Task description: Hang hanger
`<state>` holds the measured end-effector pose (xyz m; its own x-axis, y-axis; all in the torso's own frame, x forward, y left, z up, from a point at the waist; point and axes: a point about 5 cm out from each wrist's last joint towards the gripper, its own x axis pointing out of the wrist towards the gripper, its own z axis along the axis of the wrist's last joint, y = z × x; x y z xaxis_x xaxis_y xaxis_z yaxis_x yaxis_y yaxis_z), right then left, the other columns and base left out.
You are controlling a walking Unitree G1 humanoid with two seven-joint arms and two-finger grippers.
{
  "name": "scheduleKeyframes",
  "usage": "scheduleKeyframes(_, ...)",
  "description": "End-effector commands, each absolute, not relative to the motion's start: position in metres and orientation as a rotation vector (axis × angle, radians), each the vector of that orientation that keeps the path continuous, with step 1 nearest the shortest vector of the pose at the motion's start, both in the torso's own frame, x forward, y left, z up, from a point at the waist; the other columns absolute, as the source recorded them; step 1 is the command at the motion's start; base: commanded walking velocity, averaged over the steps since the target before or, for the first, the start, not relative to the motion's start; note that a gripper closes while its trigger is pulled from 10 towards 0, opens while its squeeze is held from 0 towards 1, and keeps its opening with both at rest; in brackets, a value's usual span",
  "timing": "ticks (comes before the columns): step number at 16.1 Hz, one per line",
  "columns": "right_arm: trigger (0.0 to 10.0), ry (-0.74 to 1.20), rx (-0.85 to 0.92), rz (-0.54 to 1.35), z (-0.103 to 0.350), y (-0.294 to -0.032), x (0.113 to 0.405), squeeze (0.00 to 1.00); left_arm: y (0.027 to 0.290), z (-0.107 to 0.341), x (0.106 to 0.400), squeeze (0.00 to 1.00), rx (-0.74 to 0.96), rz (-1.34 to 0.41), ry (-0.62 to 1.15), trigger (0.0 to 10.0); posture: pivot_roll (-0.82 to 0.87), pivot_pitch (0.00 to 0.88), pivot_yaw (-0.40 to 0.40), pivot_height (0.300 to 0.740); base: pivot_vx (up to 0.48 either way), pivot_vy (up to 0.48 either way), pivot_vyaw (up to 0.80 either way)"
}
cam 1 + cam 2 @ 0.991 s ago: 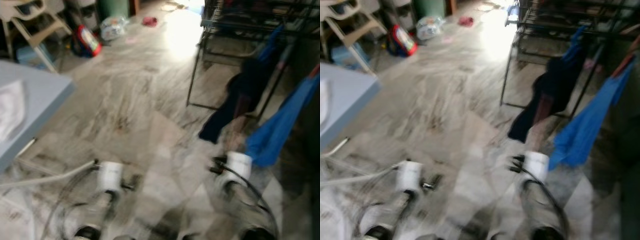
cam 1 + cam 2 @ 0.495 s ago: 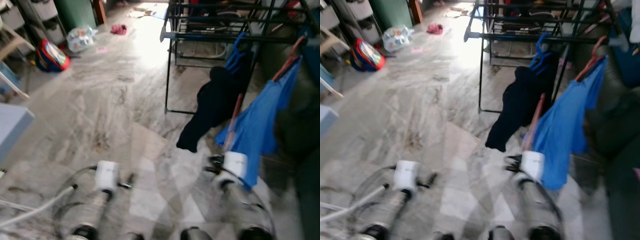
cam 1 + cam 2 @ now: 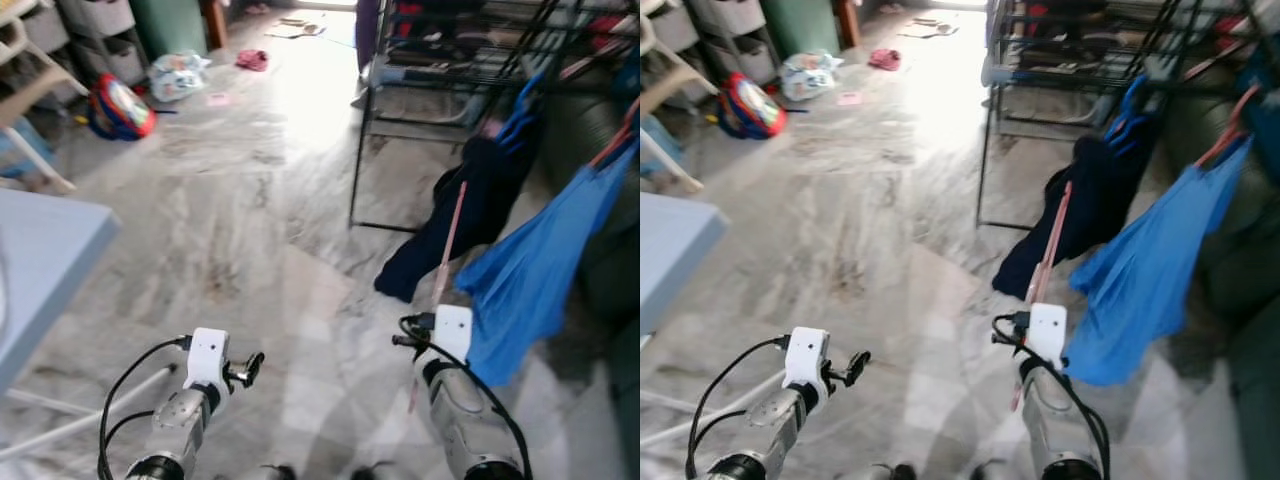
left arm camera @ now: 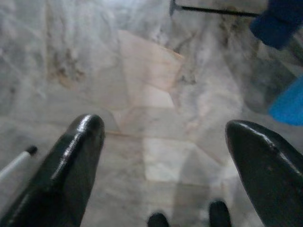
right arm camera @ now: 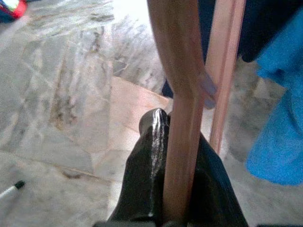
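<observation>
A slim pink hanger (image 5: 182, 94) stands up out of my right gripper (image 5: 182, 137), which is shut on its lower part. In the left eye view the hanger (image 3: 447, 240) rises in front of a dark garment (image 3: 470, 210) that hangs on a blue hanger from the black drying rack (image 3: 450, 70). A bright blue garment (image 3: 540, 270) hangs further right on an orange hanger. My left gripper (image 4: 165, 132) is held low over the marble floor, open with nothing between its fingers.
A pale blue table (image 3: 40, 260) juts in at the left. Across the floor at the far left lie a red bag (image 3: 118, 105), a plastic bag (image 3: 178, 72) and a cream chair (image 3: 30, 80). A white rod (image 3: 80, 420) lies under the table.
The whole view has swung and sharpened, so the rack and the table sit differently in frame. Both arms have moved a little, and the pink hanger now shows clearly above my right wrist.
</observation>
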<state>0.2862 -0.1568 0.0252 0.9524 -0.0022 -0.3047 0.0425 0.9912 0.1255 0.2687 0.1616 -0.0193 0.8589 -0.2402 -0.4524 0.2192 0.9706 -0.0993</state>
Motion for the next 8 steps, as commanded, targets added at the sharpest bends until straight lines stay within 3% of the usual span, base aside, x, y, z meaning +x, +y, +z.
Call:
scheduleKeyframes(1, 10.0, 0.314, 0.128, -0.023, 0.0234, -0.1564, 0.2827, 0.0, 0.1619, -0.0232, 0.2647, 0.0, -0.04, -0.246, 0.503, 10.0, 0.01, 0.174, 0.011, 0.74, 0.0, 0.435, 0.0)
scheduleKeyframes(2, 10.0, 0.314, 0.129, -0.021, 0.0234, -0.1559, 0.2826, 0.0, 0.1619, -0.0232, 0.2647, 0.0, -0.036, -0.245, 0.504, 10.0, 0.01, 0.174, 0.012, 0.74, 0.0, 0.435, 0.0)
scheduleKeyframes(8, 10.0, 0.322, 0.15, 0.009, 0.0233, -0.1506, 0.2825, 0.0, 0.1578, -0.0213, 0.2653, 0.0, -0.057, -0.284, 0.482, 10.0, 0.01, 0.171, 0.01, 0.74, 0.0, 0.0, 0.0)
